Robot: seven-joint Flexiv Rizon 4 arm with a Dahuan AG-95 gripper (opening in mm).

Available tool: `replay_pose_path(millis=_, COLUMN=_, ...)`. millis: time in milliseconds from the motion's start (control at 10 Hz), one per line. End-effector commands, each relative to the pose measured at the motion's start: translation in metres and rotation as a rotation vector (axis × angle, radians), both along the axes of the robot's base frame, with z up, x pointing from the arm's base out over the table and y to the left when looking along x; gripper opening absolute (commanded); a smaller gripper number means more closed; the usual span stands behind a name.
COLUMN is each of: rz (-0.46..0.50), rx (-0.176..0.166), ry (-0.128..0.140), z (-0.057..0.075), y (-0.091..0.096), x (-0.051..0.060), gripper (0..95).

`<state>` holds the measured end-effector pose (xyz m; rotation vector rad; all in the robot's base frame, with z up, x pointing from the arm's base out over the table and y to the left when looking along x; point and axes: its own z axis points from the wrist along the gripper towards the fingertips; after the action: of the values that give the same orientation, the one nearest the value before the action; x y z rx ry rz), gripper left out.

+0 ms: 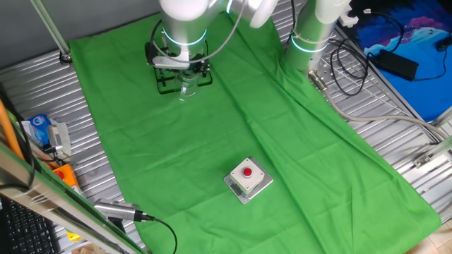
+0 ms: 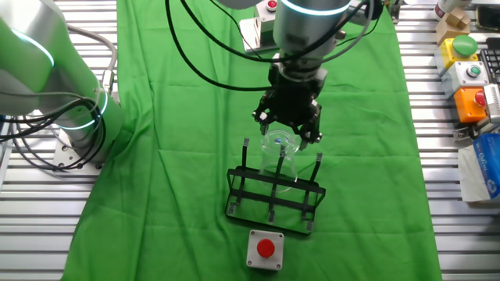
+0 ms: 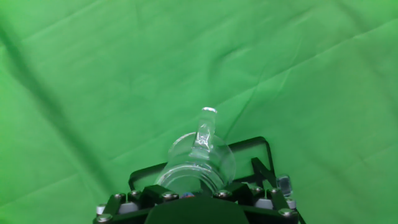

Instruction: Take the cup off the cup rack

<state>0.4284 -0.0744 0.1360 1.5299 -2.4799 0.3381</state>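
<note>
- Green cloth (image 2: 187, 156) covers the metal table, and a grey box with a red button (image 2: 266, 249) stands in front of the rack.
- The cup rack (image 2: 273, 195), a black wire frame with upright pegs, sits on the cloth near the robot base.
- The cup (image 2: 280, 148) is a clear glass mug, upside down over a peg of the rack, directly under the gripper (image 2: 287, 129).
- In the hand view the cup's round body is at the fingers' end, and its handle (image 3: 204, 129) points away from the hand.
- The fingers stand on both sides of the cup; I cannot tell if they already press the glass.
- I judge the next move is straight up along the peg, so the cup comes free without tilting the rack.
</note>
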Motion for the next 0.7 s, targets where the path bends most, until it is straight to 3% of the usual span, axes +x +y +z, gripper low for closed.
replay_pose_path(millis=100, rz=0.005, rx=0.013, ry=0.003, z=-0.0007, y=-0.0002, x=0.0007, gripper=76.0)
replay_pose_path(millis=200, rz=0.009, rx=0.016, ry=0.003, z=-0.0007, y=-0.0002, x=0.0007, gripper=76.0)
replay_pose_path(millis=300, rz=0.018, rx=0.029, ry=0.003, z=-0.0008, y=-0.0001, x=0.0006, gripper=95.0)
replay_pose_path(millis=600, rz=0.018, rx=0.080, ry=0.002, z=-0.0003, y=0.0028, x=0.0004, gripper=95.0)
replay_pose_path(millis=700, rz=0.017, rx=0.078, ry=0.002, z=0.0012, y=0.0048, x=0.0000, gripper=95.0)
